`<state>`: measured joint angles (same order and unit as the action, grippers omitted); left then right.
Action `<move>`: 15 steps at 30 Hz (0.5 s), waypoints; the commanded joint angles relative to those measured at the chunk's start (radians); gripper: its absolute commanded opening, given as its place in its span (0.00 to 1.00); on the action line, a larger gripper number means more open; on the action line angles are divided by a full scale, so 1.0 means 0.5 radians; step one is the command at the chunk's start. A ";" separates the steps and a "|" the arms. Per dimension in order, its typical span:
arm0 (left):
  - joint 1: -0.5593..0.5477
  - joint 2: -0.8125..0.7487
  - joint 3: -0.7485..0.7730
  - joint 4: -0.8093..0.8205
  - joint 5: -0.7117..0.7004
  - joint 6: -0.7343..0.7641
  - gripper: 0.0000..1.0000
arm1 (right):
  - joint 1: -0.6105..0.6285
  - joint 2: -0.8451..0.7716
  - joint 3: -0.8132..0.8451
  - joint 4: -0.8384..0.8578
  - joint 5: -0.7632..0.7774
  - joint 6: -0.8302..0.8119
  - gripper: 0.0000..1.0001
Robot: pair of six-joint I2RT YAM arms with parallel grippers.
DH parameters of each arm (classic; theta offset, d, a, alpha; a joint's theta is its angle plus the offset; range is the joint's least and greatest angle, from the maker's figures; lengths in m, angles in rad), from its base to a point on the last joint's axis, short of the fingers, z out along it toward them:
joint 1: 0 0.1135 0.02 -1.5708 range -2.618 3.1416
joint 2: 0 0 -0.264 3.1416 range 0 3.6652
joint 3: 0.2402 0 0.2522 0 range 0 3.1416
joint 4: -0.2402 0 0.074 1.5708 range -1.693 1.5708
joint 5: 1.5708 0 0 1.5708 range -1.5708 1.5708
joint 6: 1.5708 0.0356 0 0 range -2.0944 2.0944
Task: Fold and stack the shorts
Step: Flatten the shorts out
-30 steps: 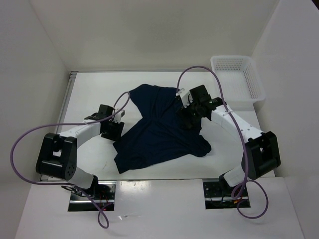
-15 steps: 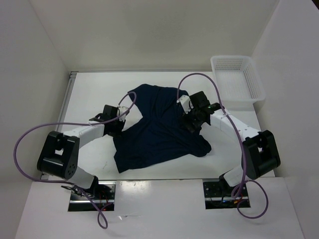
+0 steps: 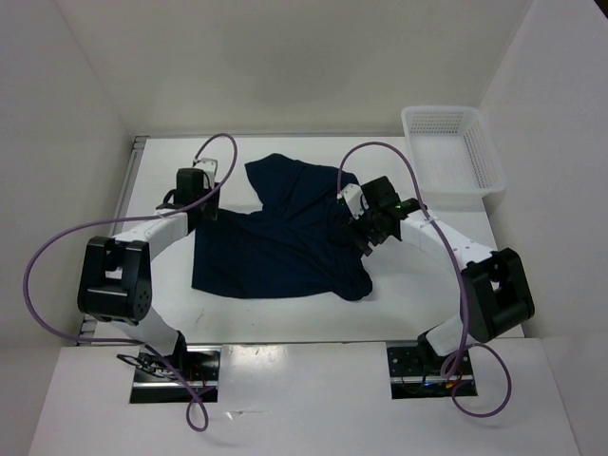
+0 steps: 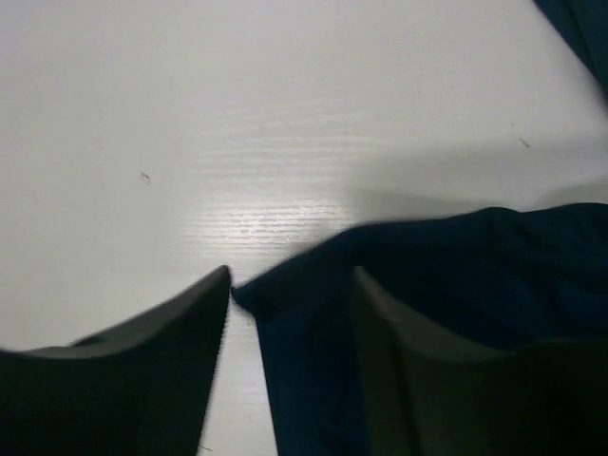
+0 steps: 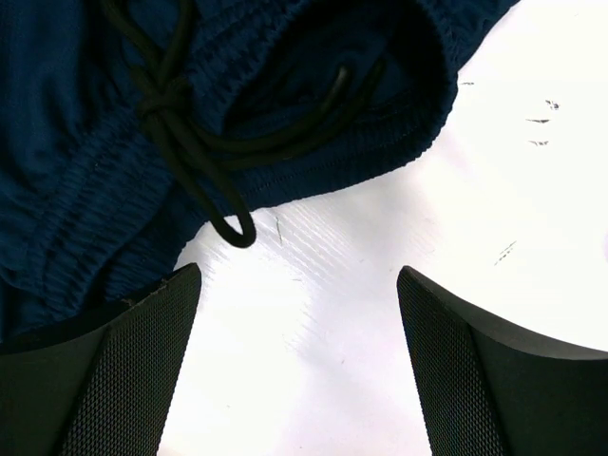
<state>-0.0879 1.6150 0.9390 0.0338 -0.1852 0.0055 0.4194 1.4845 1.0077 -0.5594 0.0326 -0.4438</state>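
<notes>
The dark navy shorts (image 3: pixel 275 242) lie spread across the middle of the white table. My left gripper (image 3: pixel 199 211) is at their far-left corner. In the left wrist view it (image 4: pixel 290 294) is half open around a corner of the shorts (image 4: pixel 313 323), with fabric between its dark fingers (image 4: pixel 142 361). My right gripper (image 3: pixel 365 231) is at the shorts' right edge, by the waistband. In the right wrist view it (image 5: pixel 299 285) is open and empty over bare table. The ribbed waistband (image 5: pixel 285 114) and black drawstring (image 5: pixel 190 142) lie just beyond its fingertips.
A white mesh basket (image 3: pixel 451 152) stands at the far right corner of the table. White walls close in the table (image 3: pixel 171 171) on the left, back and right. Purple cables loop above both arms.
My left gripper has moved left and toward the far side, dragging the shorts' left part with it and spreading the fabric wider. My right gripper has shifted only slightly at the waistband.
</notes>
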 commanded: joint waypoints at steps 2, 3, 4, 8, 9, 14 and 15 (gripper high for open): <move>-0.033 -0.085 0.092 -0.128 -0.026 -0.011 0.75 | 0.020 -0.085 0.058 0.021 -0.028 -0.048 0.88; -0.072 -0.186 0.092 -0.308 0.005 -0.011 0.76 | 0.020 -0.103 0.086 -0.007 -0.086 -0.072 0.88; -0.073 -0.247 0.092 -0.425 0.054 -0.011 0.76 | 0.020 -0.104 0.086 -0.065 -0.111 -0.103 0.88; -0.152 -0.649 -0.006 -1.023 0.373 -0.011 0.75 | 0.020 -0.125 0.157 -0.182 -0.231 -0.167 0.84; -0.201 -0.832 -0.134 -1.180 0.419 -0.011 0.75 | 0.048 -0.125 0.157 -0.215 -0.304 -0.189 0.79; -0.358 -1.085 -0.439 -1.481 0.420 -0.011 0.68 | 0.186 -0.088 0.157 -0.338 -0.467 -0.189 0.69; -0.397 -1.085 -0.463 -1.482 0.420 -0.011 0.68 | 0.186 -0.070 0.132 -0.296 -0.467 -0.144 0.69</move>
<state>-0.2615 1.0401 0.7677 -0.5488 -0.0105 -0.0029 0.4900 1.4567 1.0473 -0.6792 -0.1307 -0.5247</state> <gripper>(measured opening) 0.683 0.692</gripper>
